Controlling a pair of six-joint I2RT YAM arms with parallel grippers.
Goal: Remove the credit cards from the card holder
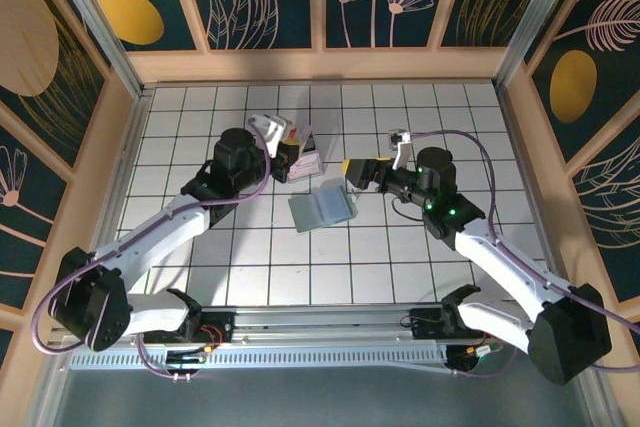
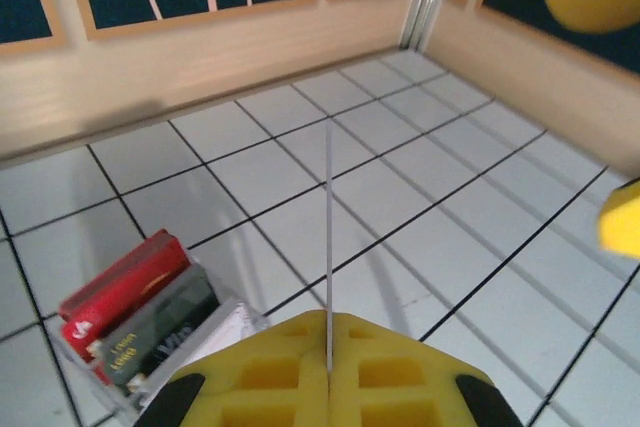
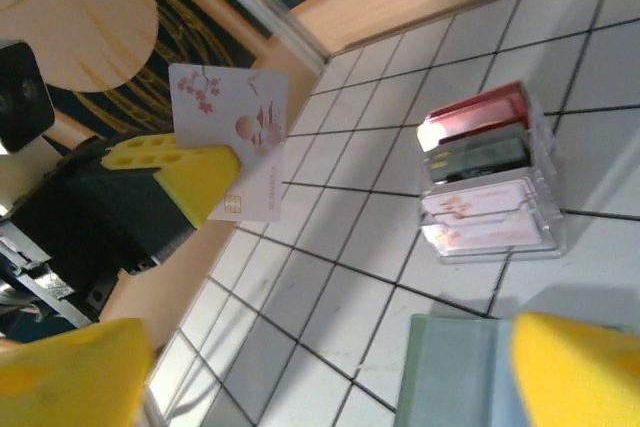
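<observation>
Card point(image 3: 230, 142) is clamped edge-on between the shut fingers of the left gripper point(image 2: 328, 347), raised just beside the rack point(image 1: 306, 159), presumably for slotting in. The holder point(image 1: 323, 207) is laid open on the rack's near side, with the right gripper point(image 1: 352, 172), fingers spread, nearby.

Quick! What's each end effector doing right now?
Left end effector: closed, holding a white credit card.
Right end effector: open, holding nothing.
</observation>
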